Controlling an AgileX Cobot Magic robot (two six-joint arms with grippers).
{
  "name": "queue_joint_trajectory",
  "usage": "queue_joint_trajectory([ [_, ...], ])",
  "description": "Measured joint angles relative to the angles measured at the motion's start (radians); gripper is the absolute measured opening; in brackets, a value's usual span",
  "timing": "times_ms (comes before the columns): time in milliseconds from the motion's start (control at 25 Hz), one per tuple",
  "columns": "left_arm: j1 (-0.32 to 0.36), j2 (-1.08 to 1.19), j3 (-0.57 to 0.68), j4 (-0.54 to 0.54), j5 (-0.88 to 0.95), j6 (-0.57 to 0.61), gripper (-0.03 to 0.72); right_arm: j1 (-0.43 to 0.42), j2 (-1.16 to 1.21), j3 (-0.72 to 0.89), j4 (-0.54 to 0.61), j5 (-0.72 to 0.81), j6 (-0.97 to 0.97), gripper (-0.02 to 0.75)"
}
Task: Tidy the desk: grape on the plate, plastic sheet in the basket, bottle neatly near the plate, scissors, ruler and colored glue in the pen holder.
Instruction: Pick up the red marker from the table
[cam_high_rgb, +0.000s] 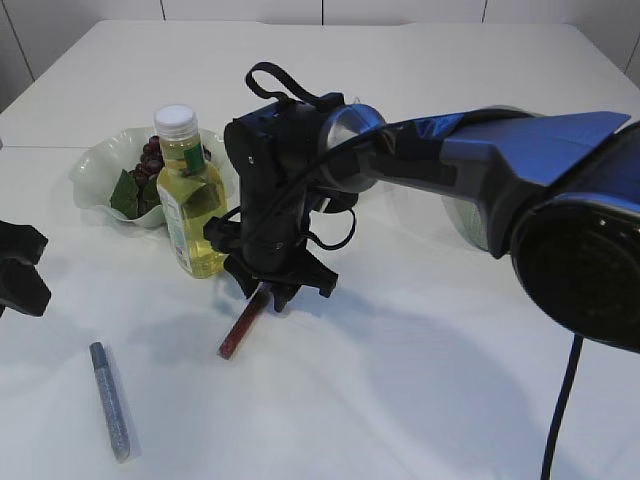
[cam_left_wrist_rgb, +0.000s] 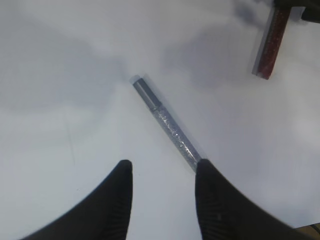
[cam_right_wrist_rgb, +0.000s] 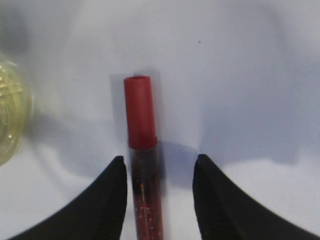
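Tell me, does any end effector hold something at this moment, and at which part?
Nothing is held. The right end effector is open around the red glitter glue tube, near its cap. The left end effector is open, empty.

White tabletop (cam_high_rgb: 420, 380), a seam across its far-left part, pale wall panels (cam_high_rgb: 240, 8) behind

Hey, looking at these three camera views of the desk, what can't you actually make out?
- Red glue stick: exterior view, its upper end is hidden behind the right gripper; whether the gripper touches it is unclear.
- Silver glue stick: left wrist view, its near end is covered by a finger of the left gripper.
- Bowl-like object: exterior view, mostly blocked by the right arm.
- Plate: its contents are partly hidden behind the bottle.
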Motion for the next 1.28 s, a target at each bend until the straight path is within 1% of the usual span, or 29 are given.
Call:
queue_joint_trajectory([
  [280,0.0,0.0,0.0,0.0,0.0,0.0,0.309,0.0,0.011,-0.005,0.0,0.007,0.0,0.357],
  [480,0.0,0.0,0.0,0.0,0.0,0.0,0.309,0.0,0.011,-0.005,0.0,0.042,-0.017,0.35],
  [560,0.0,0.0,0.0,0.0,0.0,0.0,0.309,0.0,0.011,-0.005,0.0,0.049,-0.021,0.305],
  [640,0.0,0.0,0.0,0.0,0.0,0.0,0.309,0.0,0.011,-0.005,0.0,0.055,-0.03,0.217],
  [720,0.0,0.0,0.0,0.0,0.0,0.0,0.309,0.0,0.011,-0.005,0.0,0.06,-0.043,0.146],
  [800,0.0,0.0,0.0,0.0,0.0,0.0,0.309,0.0,0.011,-0.005,0.0,0.06,-0.055,0.107],
  [960,0.0,0.0,0.0,0.0,0.0,0.0,0.309,0.0,0.011,-0.005,0.008,0.06,-0.108,0.092],
  [1280,0.0,0.0,0.0,0.0,0.0,0.0,0.309,0.0,-0.027,-0.005,0.02,0.065,-0.24,0.09],
])
